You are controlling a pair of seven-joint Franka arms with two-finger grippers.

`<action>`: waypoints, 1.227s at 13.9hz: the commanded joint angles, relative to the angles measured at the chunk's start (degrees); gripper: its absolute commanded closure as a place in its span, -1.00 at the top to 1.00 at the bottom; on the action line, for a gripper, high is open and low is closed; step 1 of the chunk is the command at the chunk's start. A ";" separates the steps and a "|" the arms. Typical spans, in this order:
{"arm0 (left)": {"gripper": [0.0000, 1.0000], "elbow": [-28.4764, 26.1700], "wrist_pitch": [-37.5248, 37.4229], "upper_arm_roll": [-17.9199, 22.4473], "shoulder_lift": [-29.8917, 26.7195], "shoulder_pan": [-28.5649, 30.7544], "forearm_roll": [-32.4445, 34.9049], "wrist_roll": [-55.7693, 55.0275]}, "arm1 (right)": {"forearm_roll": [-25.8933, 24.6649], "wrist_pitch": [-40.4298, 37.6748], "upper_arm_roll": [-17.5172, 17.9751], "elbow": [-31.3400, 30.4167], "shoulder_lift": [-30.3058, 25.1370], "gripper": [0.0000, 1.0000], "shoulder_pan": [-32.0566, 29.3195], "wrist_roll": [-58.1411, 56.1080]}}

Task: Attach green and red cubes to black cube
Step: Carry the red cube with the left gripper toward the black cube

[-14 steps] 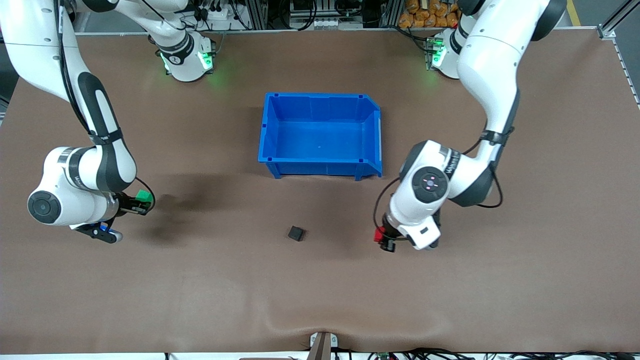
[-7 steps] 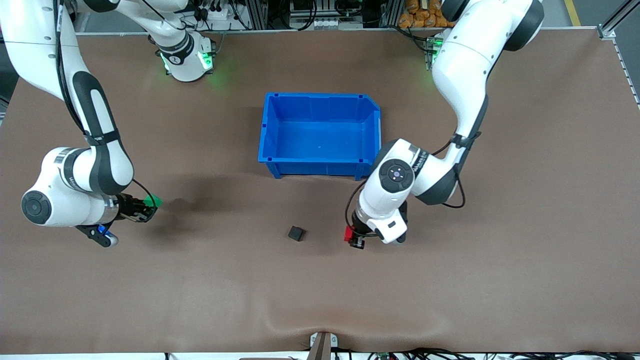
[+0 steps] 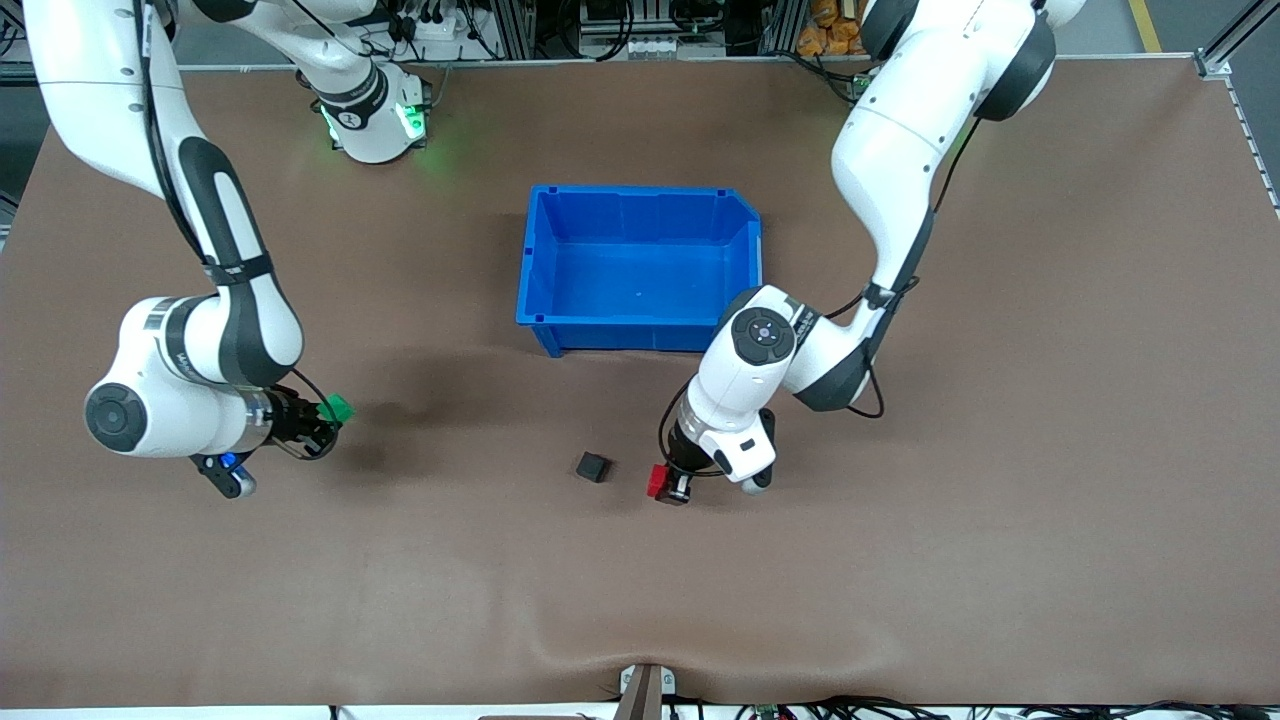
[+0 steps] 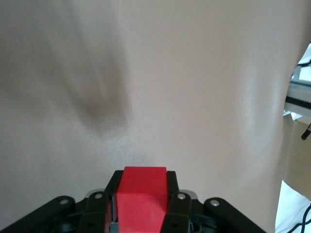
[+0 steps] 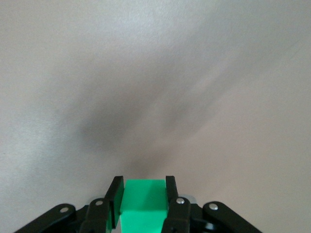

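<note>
- Nearest the front camera, the brown table (image 3: 1000,560) lies bare along its lower edge, with a slight ripple in the surface at the middle.
- Next comes the left gripper (image 3: 668,487), low over the table, its fingers pressed onto the red cube (image 3: 657,481); the cube is held clear of the surface.
- From the left wrist view the red cube (image 4: 142,198) sits squarely between the two black fingers (image 4: 173,194), pinched on both sides, with only table surface ahead of it.
- Just beside that cube, toward the right arm's end of the table, the black cube (image 3: 592,466) rests on the table by itself; a narrow strip of table separates the two, so they are near but apart.
- Well apart from the black cube, toward the right arm's end, the right gripper (image 3: 325,415) hangs over the table with the green cube (image 3: 338,408) clamped at its fingertips.
- From the right wrist view the green cube (image 5: 143,200) is held between the black fingers (image 5: 170,191), again with bare table ahead.
- Farther from the camera than the black cube stands the blue bin (image 3: 540,260), upright, in the middle of the table.
- Farthest of all, the two arm bases stand along the table's top edge, the right arm's base (image 3: 372,118) glowing green.
</note>
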 commanded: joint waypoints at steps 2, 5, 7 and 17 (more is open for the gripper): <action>-1.00 3.15 4.27 4.42 3.63 -4.83 -0.58 0.49 | 2.03 -0.53 -0.41 5.18 4.16 -1.00 2.73 8.42; -1.00 4.29 6.99 6.62 5.73 -7.56 -0.58 0.49 | 8.26 -0.27 -0.41 5.89 5.22 -1.00 3.78 12.37; -1.00 4.47 8.31 6.97 6.88 -8.44 -0.58 0.49 | 10.12 -0.09 -0.41 5.98 5.75 -1.00 4.40 15.36; -1.00 9.30 12.44 7.94 11.80 -10.03 -0.58 -0.21 | 12.85 1.48 -0.32 12.22 11.28 -1.00 9.75 33.82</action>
